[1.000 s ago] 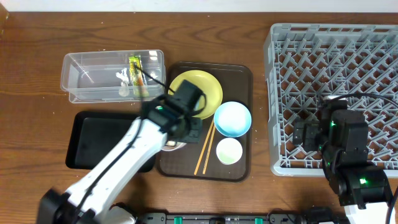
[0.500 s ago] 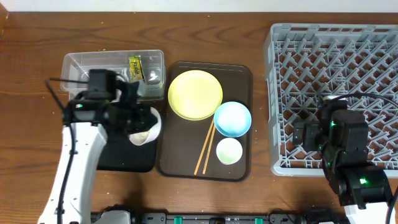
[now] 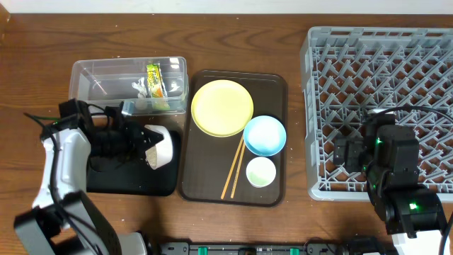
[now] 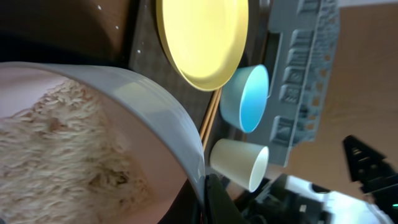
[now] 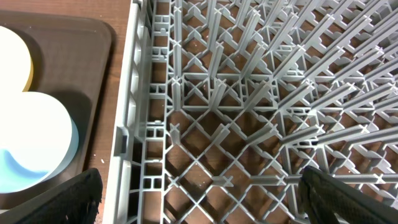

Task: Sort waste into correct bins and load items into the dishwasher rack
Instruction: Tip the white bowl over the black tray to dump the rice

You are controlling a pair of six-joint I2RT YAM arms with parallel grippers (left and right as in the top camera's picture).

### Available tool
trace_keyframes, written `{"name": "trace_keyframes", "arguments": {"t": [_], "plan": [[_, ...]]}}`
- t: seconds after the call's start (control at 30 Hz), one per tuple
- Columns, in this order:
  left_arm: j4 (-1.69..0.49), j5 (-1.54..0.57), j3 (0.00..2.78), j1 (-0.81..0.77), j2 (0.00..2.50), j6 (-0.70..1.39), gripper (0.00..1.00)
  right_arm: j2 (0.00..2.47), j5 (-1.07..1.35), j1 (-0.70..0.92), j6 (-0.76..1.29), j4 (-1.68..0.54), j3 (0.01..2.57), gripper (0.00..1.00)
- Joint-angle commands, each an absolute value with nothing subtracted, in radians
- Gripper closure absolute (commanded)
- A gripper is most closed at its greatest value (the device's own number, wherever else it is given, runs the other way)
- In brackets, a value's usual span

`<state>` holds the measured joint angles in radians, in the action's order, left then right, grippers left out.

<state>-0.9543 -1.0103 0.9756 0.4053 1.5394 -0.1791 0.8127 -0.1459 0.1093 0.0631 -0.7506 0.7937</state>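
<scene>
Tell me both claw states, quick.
Left claw: closed on the white bowl.
Right claw: open, holding nothing, over the rack.

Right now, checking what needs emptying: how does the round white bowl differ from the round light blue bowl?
The white bowl is tipped sideways in the left gripper over the shallow black tray; the light blue bowl sits upright on the brown tray. White holds rice; blue looks empty. Both are round.

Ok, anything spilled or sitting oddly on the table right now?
Only the white bowl: the left gripper holds it tipped on its side over the black tray, with rice inside. I see no spill elsewhere.
</scene>
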Motion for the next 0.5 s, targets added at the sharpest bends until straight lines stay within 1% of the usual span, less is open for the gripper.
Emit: {"name": "trace_keyframes", "arguments": {"t": [0.0,0.23,0.37,0.47], "plan": [[-0.944,-1.11,0.969,0.44,1.605,-0.229,0.94,0.812,-0.141,0.095,0.055,-0.753,0.816,0.01],[-0.884,-1.119,0.969,0.448,1.709,-0.228,0.94,0.812,-0.141,0.095,0.055,-0.753,0.816,0.01],[-0.844,-1.122,0.969,0.448,1.72,-0.228,0.94,0.812,-0.141,0.095,0.055,-0.753,0.816,0.01],[-0.804,-1.176,0.969,0.448,1.719,-0.227,0.94,0.812,-0.137,0.095,0.055,-0.753,0.816,0.01]]}}
